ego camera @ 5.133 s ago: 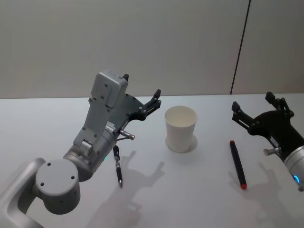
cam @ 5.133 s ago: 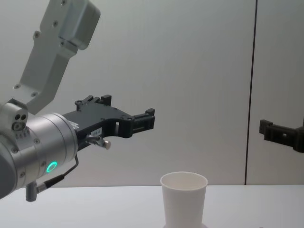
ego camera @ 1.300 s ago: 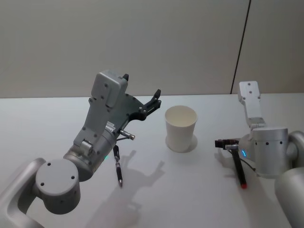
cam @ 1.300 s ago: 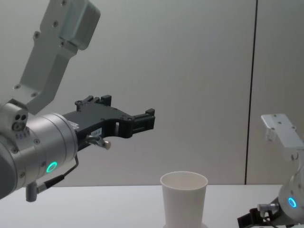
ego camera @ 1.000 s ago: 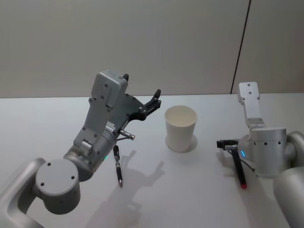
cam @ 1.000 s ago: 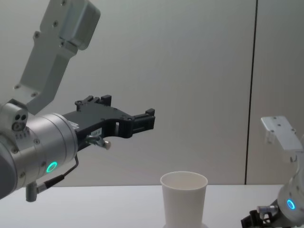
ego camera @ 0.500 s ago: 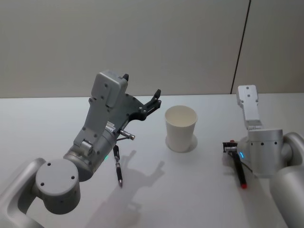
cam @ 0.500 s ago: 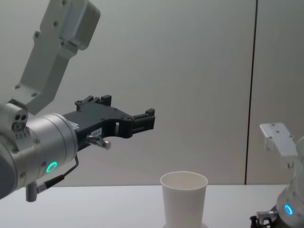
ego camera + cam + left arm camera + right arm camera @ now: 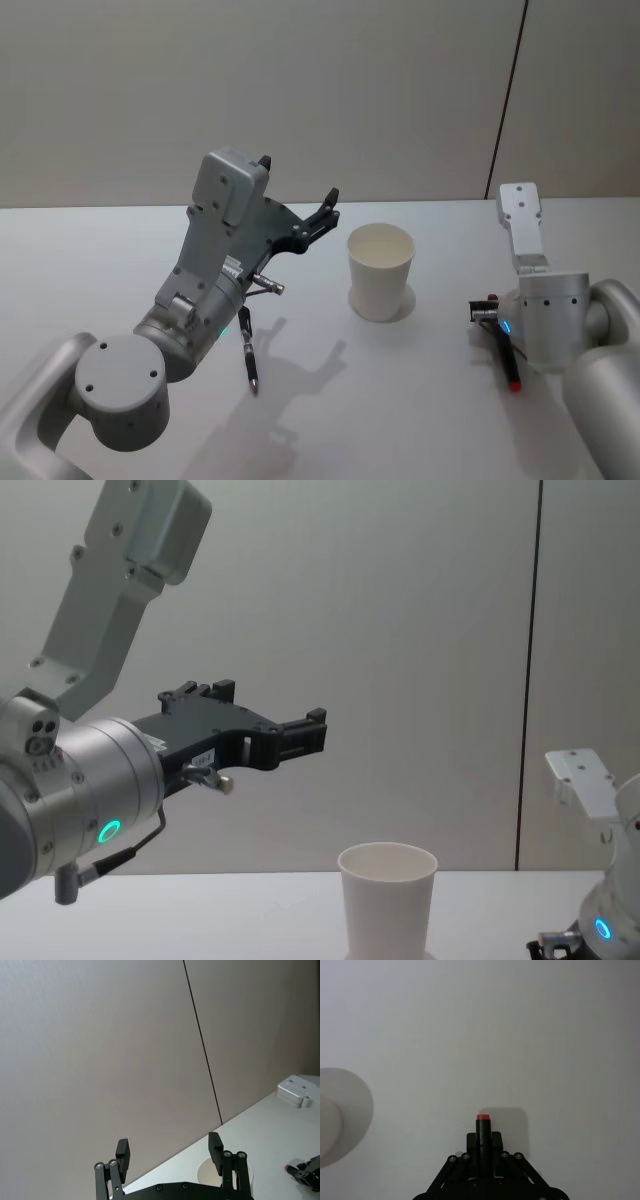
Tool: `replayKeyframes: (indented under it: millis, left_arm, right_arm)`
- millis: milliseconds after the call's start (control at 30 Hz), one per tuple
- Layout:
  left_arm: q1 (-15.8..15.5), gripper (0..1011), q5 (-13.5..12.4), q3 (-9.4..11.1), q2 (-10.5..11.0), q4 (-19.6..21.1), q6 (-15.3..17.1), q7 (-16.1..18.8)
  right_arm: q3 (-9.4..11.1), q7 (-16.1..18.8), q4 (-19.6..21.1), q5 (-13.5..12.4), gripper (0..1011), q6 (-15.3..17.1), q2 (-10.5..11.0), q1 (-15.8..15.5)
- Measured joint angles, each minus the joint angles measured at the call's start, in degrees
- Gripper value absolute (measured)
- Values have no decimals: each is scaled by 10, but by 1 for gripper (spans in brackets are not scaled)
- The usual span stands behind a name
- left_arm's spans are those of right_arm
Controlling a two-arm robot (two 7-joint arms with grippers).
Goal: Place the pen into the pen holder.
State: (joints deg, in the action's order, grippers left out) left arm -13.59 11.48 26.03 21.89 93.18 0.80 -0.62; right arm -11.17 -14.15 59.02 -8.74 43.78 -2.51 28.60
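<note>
Head view: pen holder (image 9: 380,272) on white table (image 9: 400,420), grey wall (image 9: 300,90) behind.

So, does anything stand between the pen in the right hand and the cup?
Nothing visible does. Bare table separates the pen, gripped by the right hand, from the pen holder; the open left hand is raised on the holder's other side.
</note>
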Motion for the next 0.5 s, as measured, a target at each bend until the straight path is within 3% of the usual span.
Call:
replayKeyframes:
  millis: [500]
  left_arm:
    - [0,1003,0,0,0,0,0,0]
  right_arm:
    - [4,16,13,9,158,-23,1,-10]
